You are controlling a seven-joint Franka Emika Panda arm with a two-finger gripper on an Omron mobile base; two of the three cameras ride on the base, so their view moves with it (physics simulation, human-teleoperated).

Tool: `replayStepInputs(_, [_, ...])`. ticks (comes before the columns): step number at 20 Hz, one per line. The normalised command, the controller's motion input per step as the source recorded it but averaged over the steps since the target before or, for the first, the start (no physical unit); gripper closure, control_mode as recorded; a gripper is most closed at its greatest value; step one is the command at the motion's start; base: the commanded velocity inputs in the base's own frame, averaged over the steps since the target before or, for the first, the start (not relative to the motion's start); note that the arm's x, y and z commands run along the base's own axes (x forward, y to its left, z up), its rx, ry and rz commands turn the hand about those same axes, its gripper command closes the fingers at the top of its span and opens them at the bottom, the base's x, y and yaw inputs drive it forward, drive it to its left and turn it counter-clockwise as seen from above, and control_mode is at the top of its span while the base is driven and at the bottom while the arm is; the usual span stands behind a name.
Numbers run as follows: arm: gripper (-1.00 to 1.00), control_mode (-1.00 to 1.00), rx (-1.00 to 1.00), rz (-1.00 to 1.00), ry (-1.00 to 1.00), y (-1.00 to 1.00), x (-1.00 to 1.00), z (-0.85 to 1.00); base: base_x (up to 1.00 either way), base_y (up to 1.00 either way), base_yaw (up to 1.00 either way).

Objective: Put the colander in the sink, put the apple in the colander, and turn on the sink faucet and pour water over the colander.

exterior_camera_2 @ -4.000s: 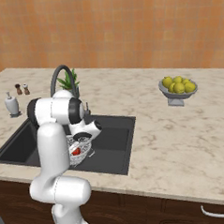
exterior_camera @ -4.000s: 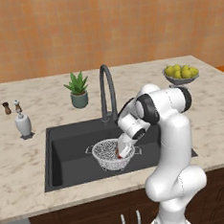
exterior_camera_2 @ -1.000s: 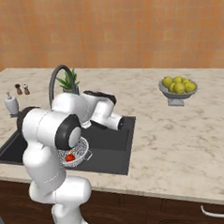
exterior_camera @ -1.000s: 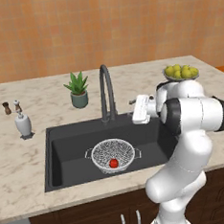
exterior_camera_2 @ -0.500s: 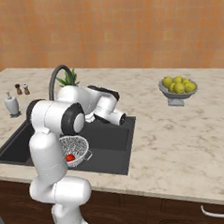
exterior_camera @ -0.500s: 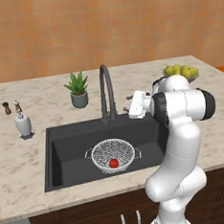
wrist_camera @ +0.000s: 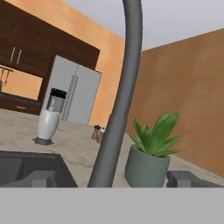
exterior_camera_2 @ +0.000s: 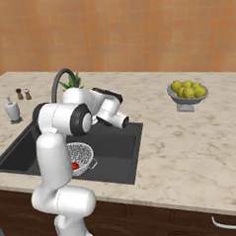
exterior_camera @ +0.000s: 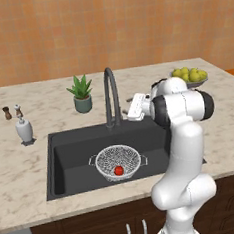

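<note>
A: Where did the colander (exterior_camera: 118, 160) sit?

B: It rested on the floor of the sink (exterior_camera: 72, 158), in the lower middle of the left base view, with the apple (exterior_camera: 118, 170) lying inside it toward its near edge. In the right base view the colander (exterior_camera_2: 80, 157) showed at the lower left, partly hidden behind the robot's arm, the apple (exterior_camera_2: 75, 165) peeking out red just beside that arm.

A: And the sink faucet?

B: The sink faucet (exterior_camera: 111, 97) stood upright at the back rim of the sink, just above the colander in the frame, its arch at the top. No stream of water was visible under it.

A: What about the tool?

B: The tool (exterior_camera: 132, 106) hung just to the right of the faucet's stem in the left base view, at about mid height of the spout, empty. In the hand view its two dark fingertips (wrist_camera: 41, 178) stood wide apart at the bottom of the frame, and the faucet's stem (wrist_camera: 120, 109) rose between them, touching neither.

A: Anything else on the surface (exterior_camera: 225, 129)?

B: A potted plant (exterior_camera: 81, 93) stood left of the faucet, a white bottle (exterior_camera: 24, 129) and two small shakers (exterior_camera: 12, 111) at the far left, and a grey bowl of yellow-green fruit (exterior_camera: 189, 76) at the upper right.
</note>
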Motion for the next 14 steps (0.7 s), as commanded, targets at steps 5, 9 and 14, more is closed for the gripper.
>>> replayStepInputs(5, [-1.00,-1.00,0.01,-0.06,0.03,0.12,0.17,-0.13,0.00,0.00,0.00])
replayStepInputs(9, [-1.00,-1.00,0.01,-0.01,0.07,0.00,0.14,-0.25,0.00,0.00,0.00])
replayStepInputs(14, [-1.00,-1.00,0.02,-0.03,0.07,0.01,0.40,-0.17,0.00,0.00,0.00])
